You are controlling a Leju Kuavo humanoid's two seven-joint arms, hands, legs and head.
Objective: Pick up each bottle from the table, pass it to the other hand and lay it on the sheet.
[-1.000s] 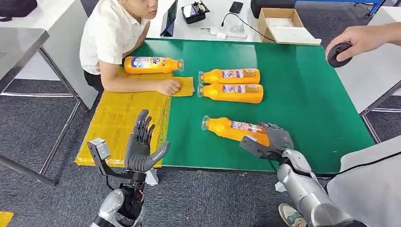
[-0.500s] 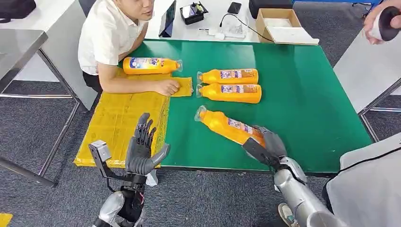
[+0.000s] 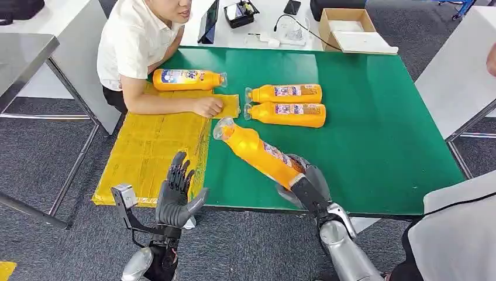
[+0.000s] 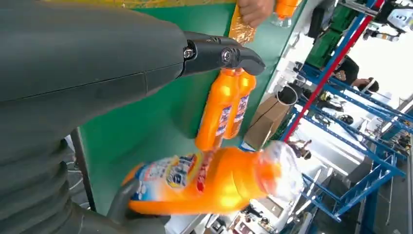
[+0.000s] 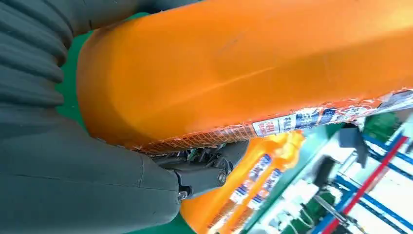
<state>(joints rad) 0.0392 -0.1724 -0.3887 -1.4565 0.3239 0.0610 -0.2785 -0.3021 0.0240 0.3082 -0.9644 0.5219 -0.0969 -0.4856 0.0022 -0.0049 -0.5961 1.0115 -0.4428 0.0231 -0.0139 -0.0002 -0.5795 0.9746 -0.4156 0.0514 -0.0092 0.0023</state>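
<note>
My right hand (image 3: 307, 180) grips the base of an orange bottle (image 3: 257, 151) and holds it lifted and tilted over the green table (image 3: 374, 117), its clear cap toward the yellow sheet (image 3: 146, 146). The same bottle (image 5: 243, 63) looms large in the right wrist view and appears in the left wrist view (image 4: 204, 183). My left hand (image 3: 175, 190) is raised at the table's near left edge, open, fingers apart, holding nothing. Two more orange bottles (image 3: 286, 93) (image 3: 286, 115) lie side by side mid-table. Another bottle (image 3: 187, 79) lies at the sheet's far end.
A person in a white shirt (image 3: 137, 44) sits at the far left, forearm and hand (image 3: 207, 107) resting on the sheet. A cardboard box (image 3: 348, 29) and small devices stand beyond the table. Another person's grey sleeve (image 3: 456, 234) is at the near right.
My right hand has lifted the bottle off the table and swung it left toward the sheet and my left hand. The left hand has barely moved. A person's hand at the upper right has withdrawn.
</note>
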